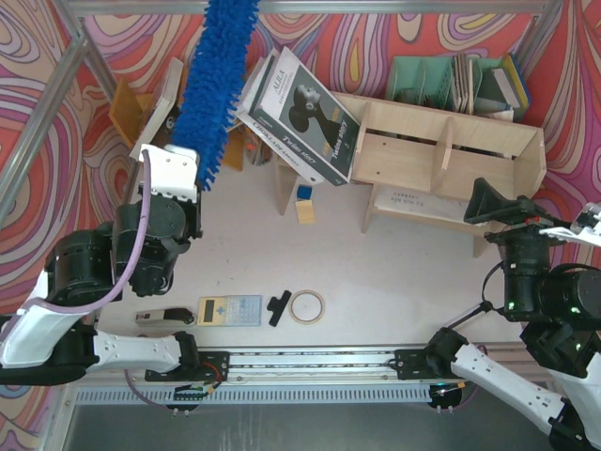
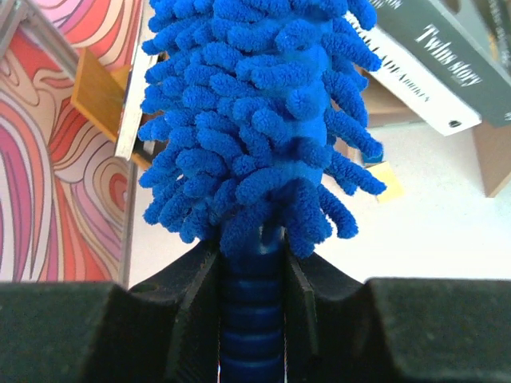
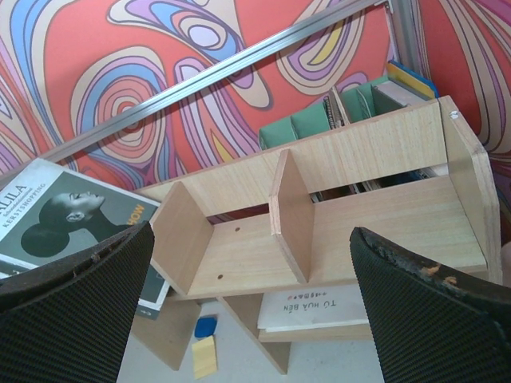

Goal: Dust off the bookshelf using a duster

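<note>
Jaws of the left gripper (image 2: pixel 251 275) clench the dark blue handle of the duster (image 1: pixel 214 75). Its fluffy blue head points away over the white surface (image 1: pixel 376 272), just left of a leaning book (image 1: pixel 305 113). Wide apart and holding nothing, the jaws of the right gripper (image 3: pixel 249 247) face the bookshelf (image 1: pixel 441 150) at the far right.

Top view: white tabletop (image 1: pixel 394 272) filled the centre, matte, evenly lit, with only soft shadows. Swirl-patterned wall panels (image 1: pixel 56 103) in red, orange, purple and pink enclosed it from 9 through 12 to 3 o'clock. An aluminium frame bar (image 1: pixel 376 6) ran along 12 o'clock, and a second bar (image 1: pixel 42 132) slanted at 10 o'clock. A slotted metal rail (image 1: pixel 310 360) lay along the table edge at 6 o'clock. A green file organizer (image 1: pixel 423 80) stood against the wall at 1 o'clock.
</note>
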Robot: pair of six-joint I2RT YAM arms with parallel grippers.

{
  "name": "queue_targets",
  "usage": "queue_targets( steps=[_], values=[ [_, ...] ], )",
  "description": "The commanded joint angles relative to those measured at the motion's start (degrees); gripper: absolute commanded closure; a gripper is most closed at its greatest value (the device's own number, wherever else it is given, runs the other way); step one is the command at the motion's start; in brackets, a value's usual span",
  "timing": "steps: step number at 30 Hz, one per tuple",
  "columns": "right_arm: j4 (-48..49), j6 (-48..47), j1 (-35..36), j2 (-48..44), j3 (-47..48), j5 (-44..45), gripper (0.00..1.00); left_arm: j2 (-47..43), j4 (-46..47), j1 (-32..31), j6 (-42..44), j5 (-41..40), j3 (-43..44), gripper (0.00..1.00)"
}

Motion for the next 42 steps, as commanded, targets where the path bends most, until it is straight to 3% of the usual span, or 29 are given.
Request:
queue_targets(
  steps=[1, 15, 29, 42],
  values=[
    [1.29, 1.06, 0.13, 1.32, -0.39, -0.54, 0.01, -1.64, -3.61, 2.67, -4.25, -0.25, -3.06, 1.0],
    [0.85, 1.23, 0.12, 0.84, -1.14, 0.14, 0.01, 3.33, -7.11, 12.07, -6.07, 12.5, -5.46, 1.0],
    [0.78, 1.31, 0.13, 0.12, -1.64, 0.16, 0.01, -2.59, -6.48, 15.38, -5.76, 4.77, -5.3, 1.0],
    [-0.15, 2.18, 0.13, 0.12, -1.52, 0.11, 0.01, -1.77, -3.48, 20.25, -10.42, 17.58, -16.3, 1.0]
  ],
)
